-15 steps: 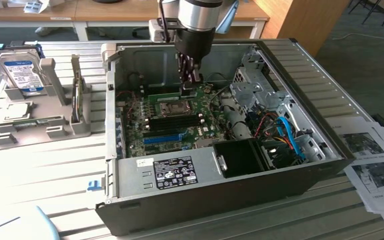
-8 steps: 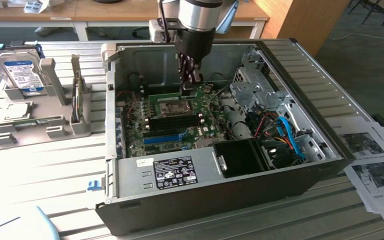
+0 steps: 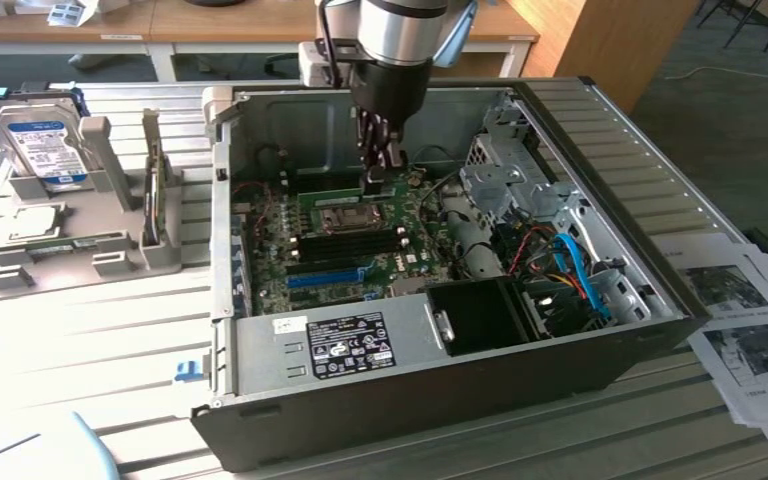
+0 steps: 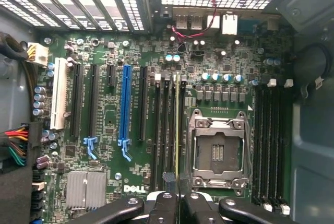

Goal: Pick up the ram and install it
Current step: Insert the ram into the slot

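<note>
As it hangs over the motherboard (image 4: 108, 115), claw (image 4: 176, 185) clamped narrowly on ram (image 4: 177, 119)

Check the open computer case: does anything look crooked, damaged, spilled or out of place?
Nothing looks damaged or spilled. The ram, gripped by the end effector, stands edge-on and straight, parallel to the black slots beside the processor socket. That socket is bare, with no cooler on it: the only oddity.
</note>
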`<state>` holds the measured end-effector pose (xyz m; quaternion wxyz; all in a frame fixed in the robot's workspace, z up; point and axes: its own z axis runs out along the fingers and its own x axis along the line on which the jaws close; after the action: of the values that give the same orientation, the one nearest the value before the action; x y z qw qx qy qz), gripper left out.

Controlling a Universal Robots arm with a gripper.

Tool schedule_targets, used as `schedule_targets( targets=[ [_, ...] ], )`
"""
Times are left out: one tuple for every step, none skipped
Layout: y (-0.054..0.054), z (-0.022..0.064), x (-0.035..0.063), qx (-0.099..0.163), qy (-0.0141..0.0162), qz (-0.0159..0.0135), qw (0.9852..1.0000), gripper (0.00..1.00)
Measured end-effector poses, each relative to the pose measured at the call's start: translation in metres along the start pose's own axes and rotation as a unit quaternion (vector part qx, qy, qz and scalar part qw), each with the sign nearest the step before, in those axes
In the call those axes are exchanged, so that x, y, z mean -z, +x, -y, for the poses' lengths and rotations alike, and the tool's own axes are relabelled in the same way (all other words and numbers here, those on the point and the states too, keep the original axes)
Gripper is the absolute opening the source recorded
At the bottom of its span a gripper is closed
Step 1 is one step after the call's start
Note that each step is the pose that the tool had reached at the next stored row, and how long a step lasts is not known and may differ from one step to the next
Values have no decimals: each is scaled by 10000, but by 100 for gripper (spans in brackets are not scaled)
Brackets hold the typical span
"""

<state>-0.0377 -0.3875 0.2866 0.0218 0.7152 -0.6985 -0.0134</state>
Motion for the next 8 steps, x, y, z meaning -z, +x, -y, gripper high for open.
schedule_targets(
  targets=[
    [8, 0, 0, 0, 0, 0, 10000, 11],
    [17, 0, 0, 0, 0, 0, 10000, 11],
    [25, 0, 0, 0, -1, 0, 10000, 11],
    [34, -1, 0, 0, -1, 0, 10000, 11],
    [44, -1, 0, 0, -1, 0, 10000, 11],
    [54, -1, 0, 0, -1, 0, 10000, 11],
    [63, -1, 0, 0, -1, 0, 10000, 11],
    [72, -1, 0, 0, -1, 0, 10000, 11]
  ],
)
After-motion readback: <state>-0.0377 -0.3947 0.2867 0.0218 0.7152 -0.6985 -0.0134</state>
